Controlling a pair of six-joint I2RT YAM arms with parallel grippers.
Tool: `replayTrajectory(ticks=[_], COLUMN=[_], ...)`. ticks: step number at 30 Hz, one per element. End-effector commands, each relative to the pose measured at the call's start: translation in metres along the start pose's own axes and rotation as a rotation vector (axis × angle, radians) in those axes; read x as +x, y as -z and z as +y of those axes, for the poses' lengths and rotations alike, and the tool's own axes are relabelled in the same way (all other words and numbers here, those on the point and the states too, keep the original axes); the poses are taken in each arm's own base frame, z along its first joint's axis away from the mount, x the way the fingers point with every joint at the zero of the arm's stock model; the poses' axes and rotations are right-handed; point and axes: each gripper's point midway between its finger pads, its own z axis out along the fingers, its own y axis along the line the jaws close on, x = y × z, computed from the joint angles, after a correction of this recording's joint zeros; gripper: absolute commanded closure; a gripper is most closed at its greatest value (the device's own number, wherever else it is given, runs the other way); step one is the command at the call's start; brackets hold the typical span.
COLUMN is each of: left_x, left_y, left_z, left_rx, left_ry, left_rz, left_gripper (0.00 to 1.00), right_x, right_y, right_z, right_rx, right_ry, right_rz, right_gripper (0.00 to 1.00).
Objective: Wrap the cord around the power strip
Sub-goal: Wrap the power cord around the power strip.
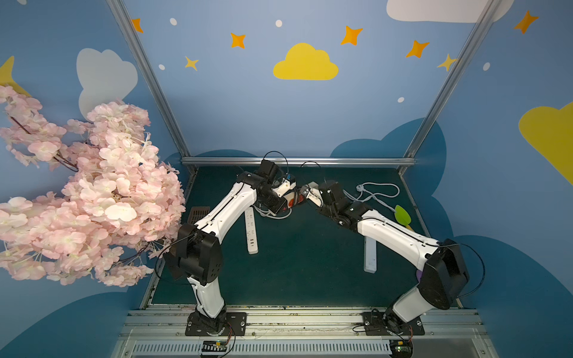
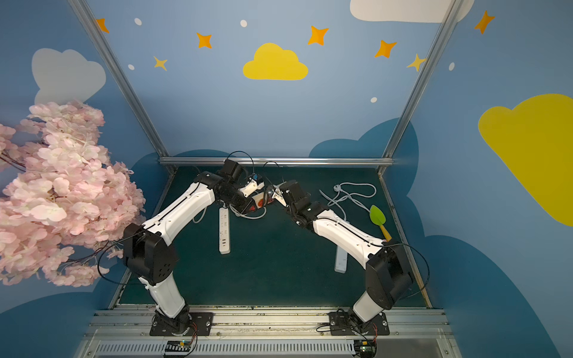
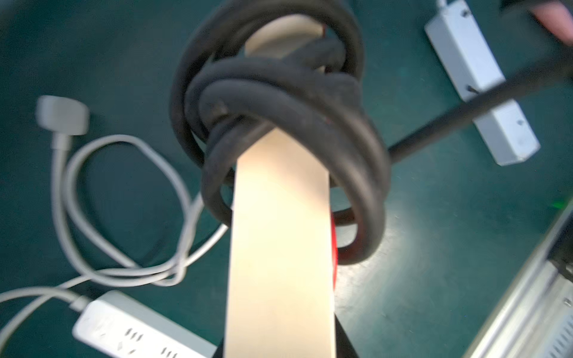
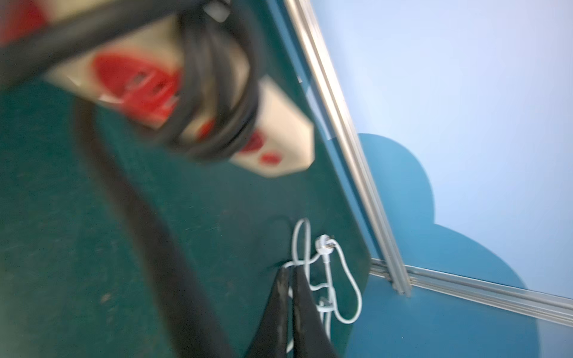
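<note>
1. The left claw (image 1: 289, 198) is nearly closed, clamped on one end of the cream power strip (image 3: 279, 248). It holds the strip off the green worktop (image 1: 294, 279), near the back middle, between the two arms.
2. The black cord (image 3: 294, 93) is looped several times around the strip's far half, across its red sockets.
3. A free length of cord runs taut toward the right claw (image 4: 291, 274). Its jaws are fully closed, but I cannot tell whether they pinch the cord.
4. A white strip (image 1: 251, 231) lies flat on the worktop beside the left arm.
</note>
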Motion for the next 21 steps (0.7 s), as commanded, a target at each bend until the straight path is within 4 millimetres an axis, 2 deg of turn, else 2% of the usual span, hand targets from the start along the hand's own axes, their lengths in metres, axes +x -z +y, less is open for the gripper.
replayTrajectory(ticks=[1,3,5,6,9,10,12,14,17,21], left_x=[0.027,0.025,0.028,0.031,0.042,0.044,0.043,0.045,0.041,0.031], left_y=[-0.001,0.002,0.004,0.004,0.005,0.004,-0.004,-0.009,-0.007,0.004], left_z=[-0.052,-0.085,-0.109,-0.119,-0.144,-0.148,-0.14,-0.134,-0.133,-0.14], left_rx=[0.229,0.383,0.483,0.524,0.615,0.627,0.585,0.581,0.604,0.663], left_ry=[0.006,-0.003,-0.029,-0.042,-0.08,-0.087,-0.062,-0.037,-0.029,-0.05], left_rz=[0.092,0.059,0.062,0.071,0.102,0.105,0.113,0.125,0.106,0.053], left_gripper=[0.97,0.97,0.97,0.97,0.97,0.97,0.97,0.97,0.97,0.97], right_x=[-0.026,-0.033,-0.036,-0.036,-0.026,-0.02,-0.014,-0.009,-0.003,0.006], right_y=[0.01,0.002,-0.007,-0.012,-0.026,-0.029,-0.032,-0.029,-0.018,-0.006], right_z=[-0.069,-0.072,-0.063,-0.059,-0.062,-0.062,-0.065,-0.058,-0.032,0.0], right_rx=[0.147,0.096,0.033,0.012,-0.026,-0.064,-0.086,-0.15,-0.311,-0.502], right_ry=[0.019,0.031,0.095,0.138,0.219,0.23,0.246,0.255,0.231,0.174], right_rz=[-0.077,-0.114,-0.139,-0.14,-0.099,-0.078,-0.049,-0.049,-0.061,-0.052], right_gripper=[1.0,1.0,1.0,1.0,1.0,1.0,1.0,0.94,0.77,0.66])
